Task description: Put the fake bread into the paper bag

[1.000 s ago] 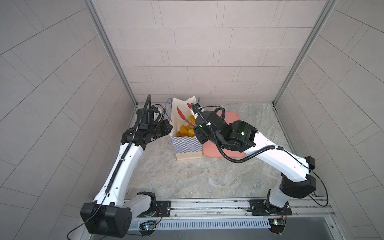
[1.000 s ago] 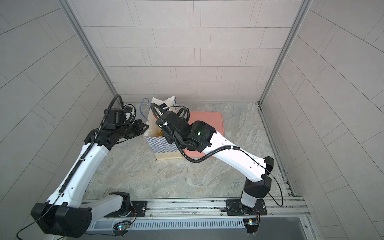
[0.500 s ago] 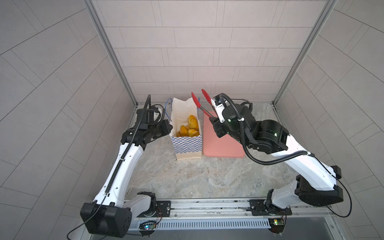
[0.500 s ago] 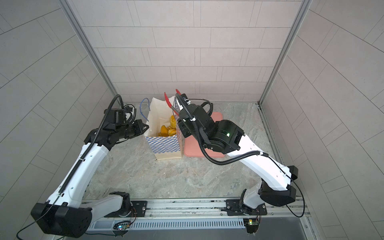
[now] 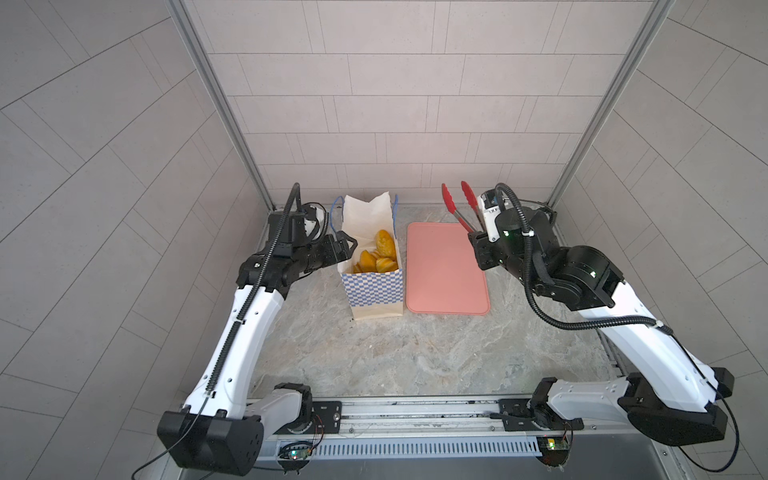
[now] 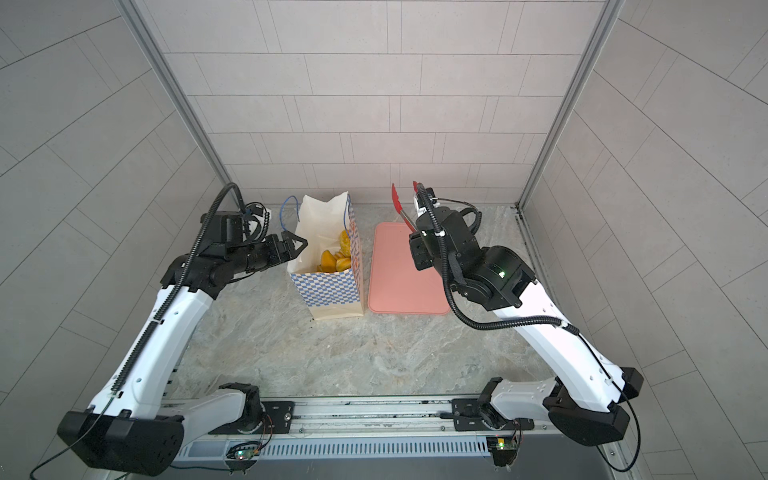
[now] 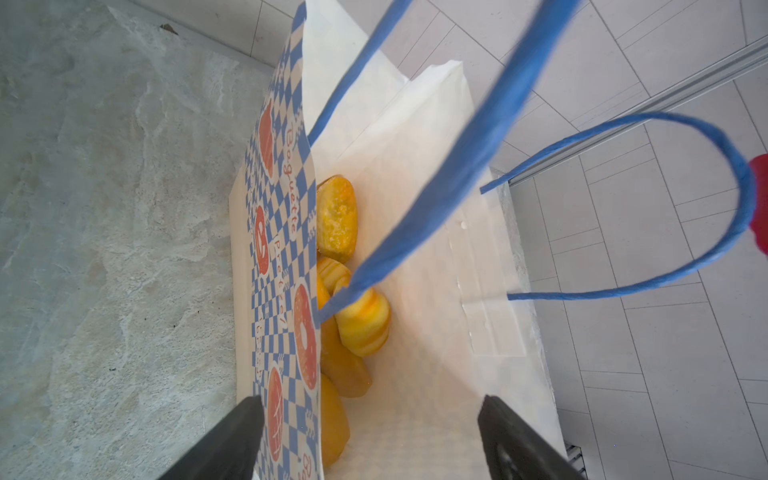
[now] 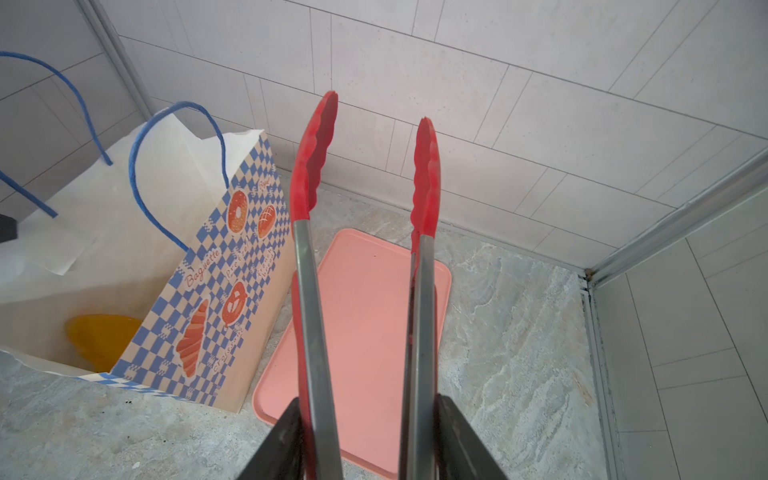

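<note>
Grey tiled walls box in the marbled desk (image 5: 374,353), where the paper bag (image 5: 374,291) stands upright just beside the pink tray (image 5: 446,270). A second ago the left fingers (image 7: 224,444) were pinched shut at the bag's rim and the red tongs (image 5: 455,203) hung over its mouth. Now those fingers are spread wide at the rim, gripping nothing, and the bag stands on its own. The right fingers (image 8: 457,449) stay clamped on the tongs' handles, but the arm has swung back to the tray's right side, the red tips apart, empty and raised toward the back wall. The fake bread (image 5: 380,257) lies heaped inside the bag; none shows on the tray or desk. That suggests the last piece is delivered and the task is essentially finished.
</note>
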